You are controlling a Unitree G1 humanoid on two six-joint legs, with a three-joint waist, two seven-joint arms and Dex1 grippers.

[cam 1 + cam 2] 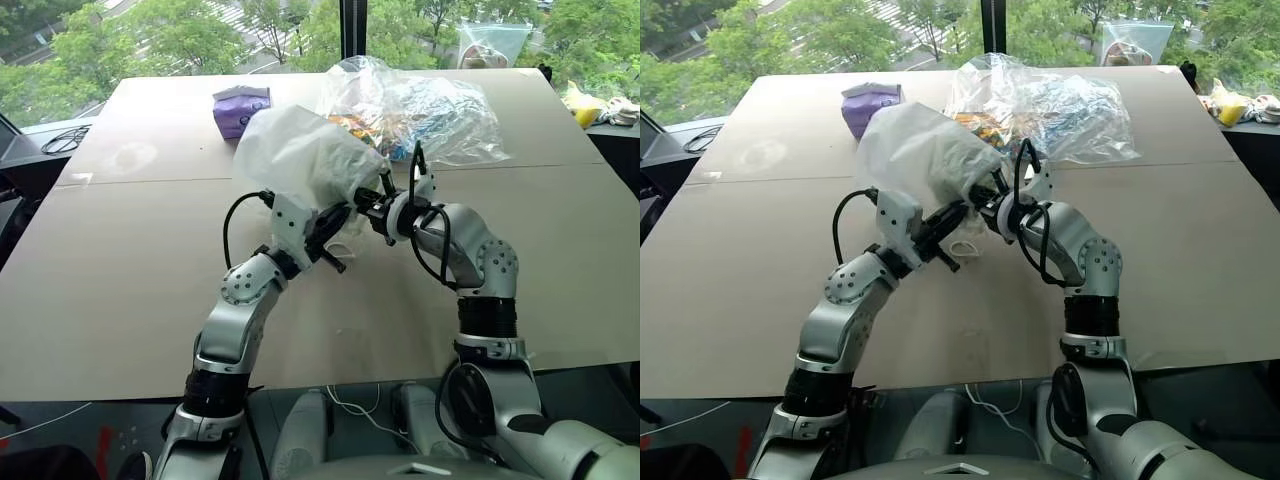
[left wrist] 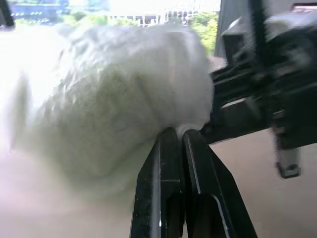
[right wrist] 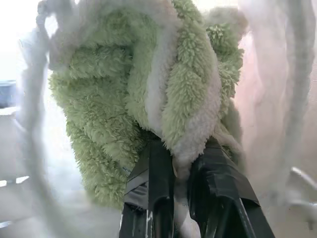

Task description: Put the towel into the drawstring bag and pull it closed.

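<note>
The white drawstring bag (image 1: 300, 150) is held up over the middle of the table, bulging and semi-translucent. My left gripper (image 1: 335, 228) is shut on the bag's lower edge; in the left wrist view its fingers (image 2: 161, 163) pinch the fabric (image 2: 109, 109). My right gripper (image 1: 368, 205) meets the bag from the right at its mouth. In the right wrist view it (image 3: 181, 146) is shut on a fold of the light green fluffy towel (image 3: 148, 84), with white bag fabric and cords around it. A cord loop (image 1: 965, 247) hangs below the bag.
Behind the drawstring bag lies a large clear crinkly plastic bag (image 1: 430, 110) of colourful items, with a purple packet (image 1: 240, 108) to its left. The brown table (image 1: 120, 280) reaches far to both sides. Black cables (image 1: 62, 138) lie off its left edge.
</note>
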